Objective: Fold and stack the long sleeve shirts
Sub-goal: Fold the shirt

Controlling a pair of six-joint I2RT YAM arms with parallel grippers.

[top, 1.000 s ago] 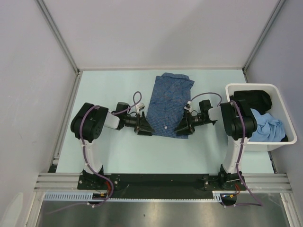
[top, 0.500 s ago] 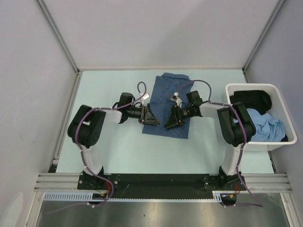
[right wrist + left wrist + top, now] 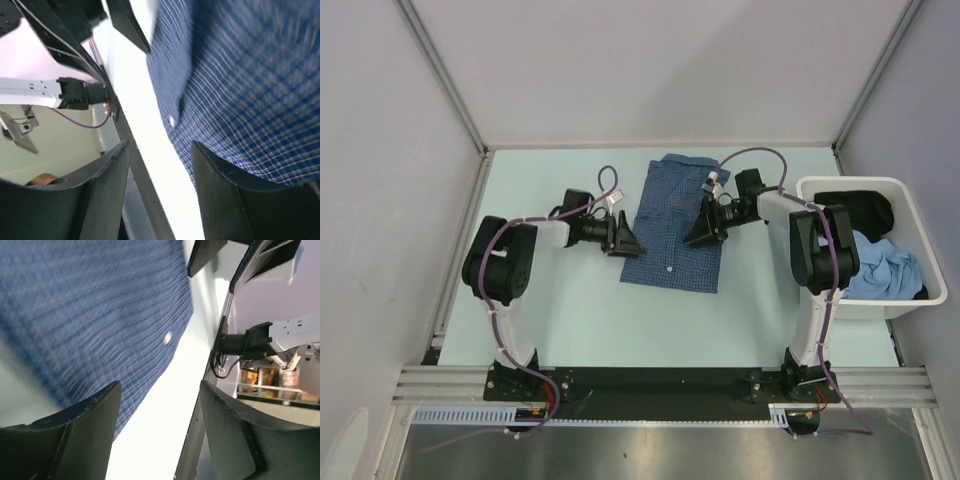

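Between the left gripper point(image 3: 624, 240) and the right gripper point(image 3: 704, 227), flat on the pale table point(image 3: 560, 320): long sleeve shirt point(image 3: 670, 215), dark blue with a fine white check, already folded to a long rectangle. Just at its left edge, the left fingers; over its right half, the right ones. Both sets of jaws spread apart and empty, nothing pinched.

Likely light, limp and floppy: thin woven cloth, no stiffness of its own, prone to sagging and unfolding if lifted from a single point. Not fragile, and matt enough to hold without slipping. Best taken at two corners at once, or along a doubled edge, pinching every layer together. Best avoided: the small white button point(image 3: 667, 269), nearer the arm bases than either gripper.

Well off to the outer side of the right gripper: white hard-plastic bin point(image 3: 840, 184), rounded corners, holding a crumpled black garment point(image 3: 855, 210) and a crumpled light-blue garment point(image 3: 885, 272), equally soft by the look.

Wrist views blurred; weave detail hard to judge.
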